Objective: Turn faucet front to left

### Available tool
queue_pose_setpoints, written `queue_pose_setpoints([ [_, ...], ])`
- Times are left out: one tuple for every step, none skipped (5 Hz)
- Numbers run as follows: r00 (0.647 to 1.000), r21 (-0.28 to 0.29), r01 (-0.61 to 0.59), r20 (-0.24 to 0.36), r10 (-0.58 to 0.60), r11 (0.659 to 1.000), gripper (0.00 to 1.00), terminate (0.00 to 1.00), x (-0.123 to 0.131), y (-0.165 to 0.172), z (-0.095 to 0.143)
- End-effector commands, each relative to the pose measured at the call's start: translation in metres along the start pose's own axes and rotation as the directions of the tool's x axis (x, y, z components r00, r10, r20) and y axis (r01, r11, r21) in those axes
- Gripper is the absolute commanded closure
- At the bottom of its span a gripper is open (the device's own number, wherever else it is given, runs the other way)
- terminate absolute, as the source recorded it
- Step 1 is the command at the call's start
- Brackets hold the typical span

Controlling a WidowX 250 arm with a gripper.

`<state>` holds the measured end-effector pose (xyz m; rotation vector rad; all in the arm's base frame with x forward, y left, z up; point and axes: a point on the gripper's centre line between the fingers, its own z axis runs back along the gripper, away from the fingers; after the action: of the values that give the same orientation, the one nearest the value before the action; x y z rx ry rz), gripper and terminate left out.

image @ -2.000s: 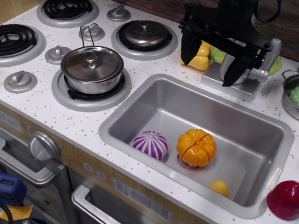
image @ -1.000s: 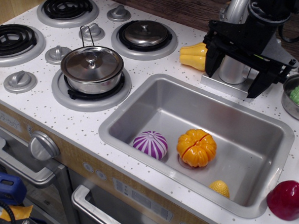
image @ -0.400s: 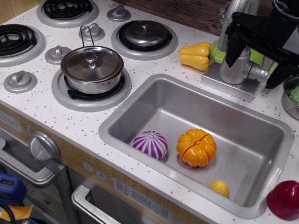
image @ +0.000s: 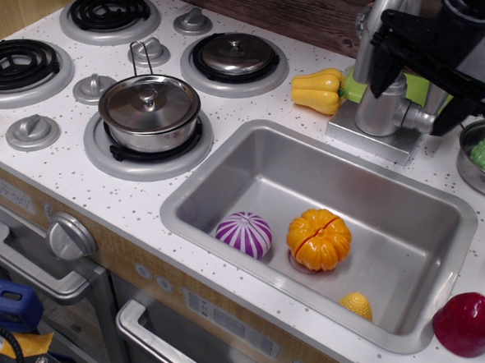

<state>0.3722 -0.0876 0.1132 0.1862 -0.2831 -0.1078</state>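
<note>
Gripper [image: 418,93] farther right than before, now clear of faucet [image: 382,108].

Tabletop [image: 126,192]: white, speckled. Burners and knobs upper left; lidded pot [image: 149,110] on the near burner. Yellow squash [image: 316,91] upper centre, beside the faucet [image: 381,104] base. Sink [image: 451,212] recessed centre right. Red toy [image: 465,323] at lower right. Small pan [image: 478,159] at right edge.

Mostly shiny metal-look surfaces, matt black gripper.
Faucet [image: 380,108] and sink [image: 225,193]: smooth brushed silver. Gripper [image: 422,73]: matt black plastic. Countertop [image: 78,180]: speckled white. Pot [image: 149,110]: glossy steel.
</note>
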Motion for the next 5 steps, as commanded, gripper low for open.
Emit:
queue_pose_setpoints([
  [0.999,-0.012,0.039,0.038,-0.039,0.999,0.00,0.00,0.014,0.023,0.015],
  [0.997,-0.019,0.069,0.028,-0.069,0.997,0.00,0.00,0.010,0.034,0.016],
  [0.996,-0.025,0.084,0.031,-0.084,0.996,0.00,0.00,0.008,0.041,0.014],
  [0.994,-0.020,0.104,0.037,-0.103,0.994,0.00,0.00,0.008,0.047,0.011],
  [0.989,-0.019,0.145,0.040,-0.144,0.989,0.00,0.00,0.013,0.060,0.008],
])
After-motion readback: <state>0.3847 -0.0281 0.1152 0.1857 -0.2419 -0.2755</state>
